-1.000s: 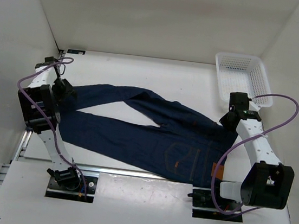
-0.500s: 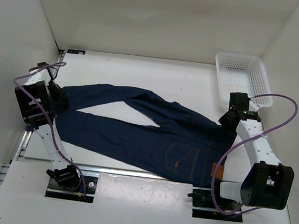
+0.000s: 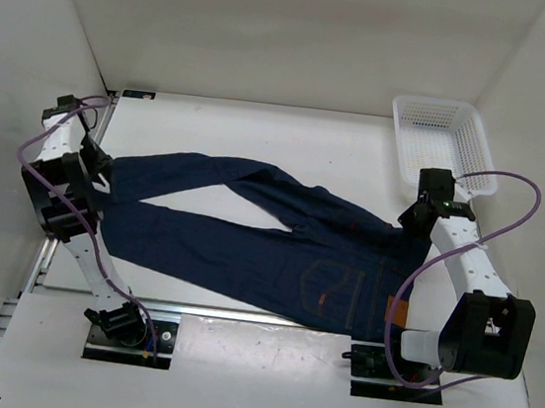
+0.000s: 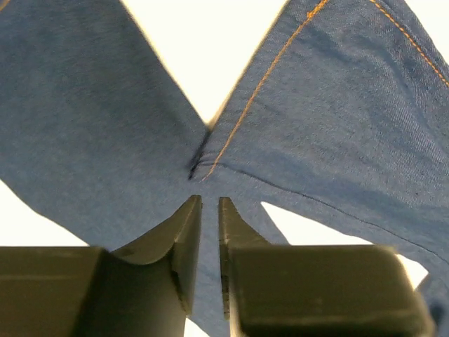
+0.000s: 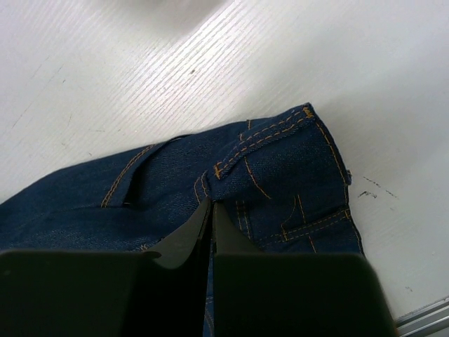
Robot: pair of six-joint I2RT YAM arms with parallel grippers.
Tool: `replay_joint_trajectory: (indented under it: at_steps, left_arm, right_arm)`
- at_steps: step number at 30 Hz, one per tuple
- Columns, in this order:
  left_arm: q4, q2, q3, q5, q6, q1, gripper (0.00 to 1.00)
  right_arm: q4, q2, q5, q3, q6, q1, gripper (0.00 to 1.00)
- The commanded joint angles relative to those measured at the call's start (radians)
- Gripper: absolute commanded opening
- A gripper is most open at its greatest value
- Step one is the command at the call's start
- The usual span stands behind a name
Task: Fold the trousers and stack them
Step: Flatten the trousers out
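Top external view: the trousers [image 3: 276,254] lay spread on the surface [image 3: 261,133], legs toward your left. Your left end effector [image 3: 98,169] was slightly open above the leg ends and your right end effector [image 3: 412,219] shut above the waistband corner, probably to pull the denim flat before folding. The white mesh basket [image 3: 439,103], just beyond the right arm, held nothing visible.

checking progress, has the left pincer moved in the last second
Yes: left pincer, slightly open above the jeans, slid left toward the side wall, away from the basket.
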Motion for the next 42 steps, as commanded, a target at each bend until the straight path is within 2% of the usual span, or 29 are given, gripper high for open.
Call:
replay_joint_trajectory:
  at_steps: [1,5,6,7,8,11,13,22,29,32,35,40,42]
  left_arm:
    - [0.005,-0.072,-0.045,0.024,-0.018,0.046,0.29]
    - [0.033,-0.017,-0.079,0.133,0.026,0.055,0.46]
    - [0.033,-0.008,-0.079,0.133,0.026,0.055,0.57]
    - [0.033,0.005,-0.079,0.133,0.038,0.055,0.61]
    - [0.033,0.005,-0.079,0.133,0.048,0.055,0.64]
    - [0.033,0.014,-0.090,0.133,0.048,0.046,0.64]
    - [0.042,0.014,-0.090,0.108,0.048,0.046,0.59]
    - [0.061,0.043,-0.109,0.098,0.028,0.014,0.51]
    - [0.061,0.083,-0.090,0.076,0.028,0.014,0.51]
    - [0.061,0.092,-0.081,0.076,0.028,0.014,0.39]
    - [0.061,0.092,-0.070,0.067,0.019,0.014,0.13]
    - [-0.005,-0.010,-0.003,0.023,0.019,0.014,0.10]
    - [-0.048,-0.097,0.017,0.000,0.005,0.014,0.10]
  right_arm:
    - [0.022,0.002,-0.010,0.019,-0.020,-0.007,0.00]
    - [0.032,0.002,-0.030,0.019,-0.032,-0.007,0.00]
    - [0.032,0.002,-0.030,0.019,-0.032,-0.007,0.00]
    - [0.032,0.002,-0.030,0.019,-0.032,-0.007,0.00]
    - [0.032,0.002,-0.030,0.019,-0.032,-0.007,0.00]
    - [0.032,0.002,-0.030,0.019,-0.032,-0.007,0.00]
    - [0.032,0.002,-0.030,0.019,-0.023,-0.007,0.00]
    - [0.041,0.002,-0.039,0.010,-0.023,-0.007,0.00]
    - [0.041,0.002,-0.049,0.001,-0.023,-0.007,0.00]
    - [0.041,0.002,-0.049,0.001,-0.023,-0.007,0.00]
    - [0.041,0.002,-0.049,0.001,-0.023,-0.016,0.00]
    - [0.041,0.002,-0.049,0.001,-0.032,-0.016,0.00]
    - [0.041,0.002,-0.049,0.010,-0.032,-0.016,0.00]
